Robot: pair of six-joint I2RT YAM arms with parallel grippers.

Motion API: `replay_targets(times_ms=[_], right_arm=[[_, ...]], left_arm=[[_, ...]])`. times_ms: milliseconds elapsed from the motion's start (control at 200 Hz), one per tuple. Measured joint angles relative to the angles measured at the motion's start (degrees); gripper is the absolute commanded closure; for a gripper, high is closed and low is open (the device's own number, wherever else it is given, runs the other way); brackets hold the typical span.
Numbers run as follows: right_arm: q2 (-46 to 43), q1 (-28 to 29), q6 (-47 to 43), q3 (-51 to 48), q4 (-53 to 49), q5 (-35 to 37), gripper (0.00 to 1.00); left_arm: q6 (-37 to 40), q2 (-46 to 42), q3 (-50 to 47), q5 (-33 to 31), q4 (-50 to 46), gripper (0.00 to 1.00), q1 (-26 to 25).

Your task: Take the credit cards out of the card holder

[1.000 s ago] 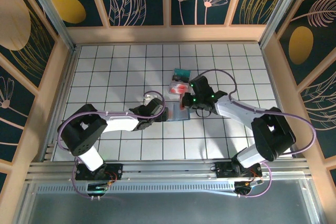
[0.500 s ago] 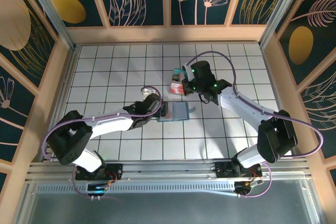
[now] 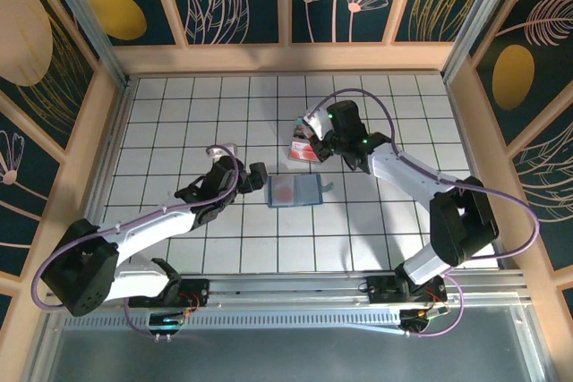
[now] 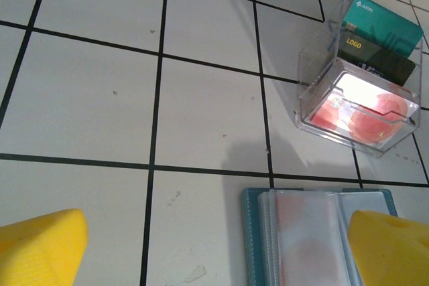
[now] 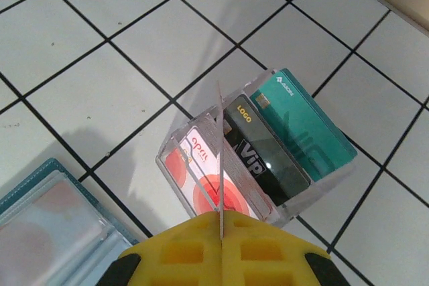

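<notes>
The card holder lies open and flat on the tiled floor, slate-blue with clear sleeves and a faint pink card showing through one. My left gripper is open just left of it, its yellow fingertips straddling the holder's left edge without touching it. My right gripper is shut on a thin credit card seen edge-on. It holds that card over a clear box that has teal, black and white-red cards standing in it.
The clear card box stands one tile behind the holder. Wooden walls ring the white tiled floor. The holder's left corner lies at the lower left of the right wrist view.
My right gripper carried the card from the holder up and back to the clear box. My left arm drew away to the left, off the holder, its jaws staying open.
</notes>
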Motion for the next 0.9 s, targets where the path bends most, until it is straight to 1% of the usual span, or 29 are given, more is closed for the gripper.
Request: replay_targets(times_ms=[165,400,661,901], right_arm=[[3.76,-1.57,-4.0,3.08,-0.2,-2.32,1.0],[8.35,-1.7,-7.69,5.75,-1.77,-4.81,1.0],[11.17,-2.29,-10.36,7.63,-4.55,-5.05,1.0],[12.96,-3.17,-10.82,8.44,-5.73,-5.03,1.0]], left_arm=[[-0.15,-0.22,-0.11,1.46,1.07,0.01,0.13],[-0.63,-0.22,-0.17,1.79,2.25,0.01,0.74],[-1.03,-0.22,-0.33,1.77,2.51,0.01,1.18],[-1.46,-0.22,-0.33,1.77,2.51,0.01,1.44]])
